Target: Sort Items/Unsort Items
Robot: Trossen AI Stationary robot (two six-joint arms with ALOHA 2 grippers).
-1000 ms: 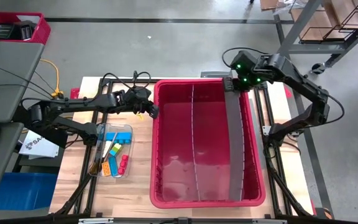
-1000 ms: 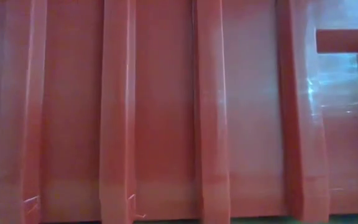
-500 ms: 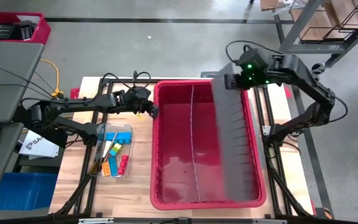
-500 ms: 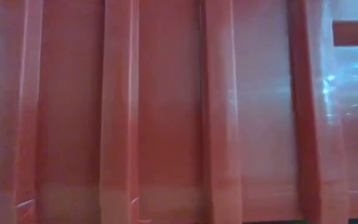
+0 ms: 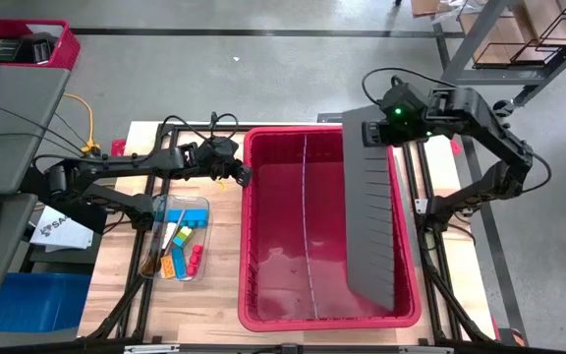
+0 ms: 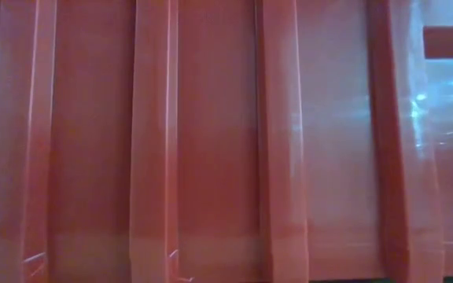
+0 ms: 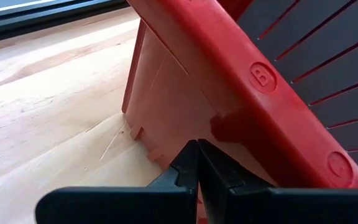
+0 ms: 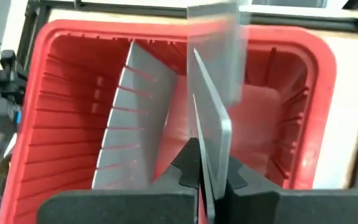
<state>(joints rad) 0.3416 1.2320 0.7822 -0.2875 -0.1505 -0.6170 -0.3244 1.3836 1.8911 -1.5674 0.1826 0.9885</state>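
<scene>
Wooden table [image 5: 214, 295] on a grey concrete floor, large red bin [image 5: 263, 315] in the middle. Right gripper [image 5: 373, 130] is at the bin's far right corner, fingers clamped on the end of a long grey divider panel [image 5: 371, 216]; right wrist view shows the panel [image 8: 213, 146] pinched edge-on between the fingers. Panel is lifted and tilted, stretching from the gripper over the bin's right side to the near wall. A second thin divider [image 5: 306, 216] stands upright inside the bin, roughly mid-width, running far to near.

Left gripper [image 5: 242, 177] sits at the bin's far left outer corner, fingers closed with nothing between them; left wrist view has the tips [image 7: 197, 163] right against the bin's red outer wall [image 7: 185, 93], well above the table.

Items [image 5: 185, 251] lie in a clear tray [image 5: 200, 206] left of the bin, near the table's left edge: orange, blue, yellow, red and green pieces, plus a dark stick. Both grippers are well apart from them.

Low view is filled by the bin's ribbed red wall [image 6: 211, 141].
</scene>
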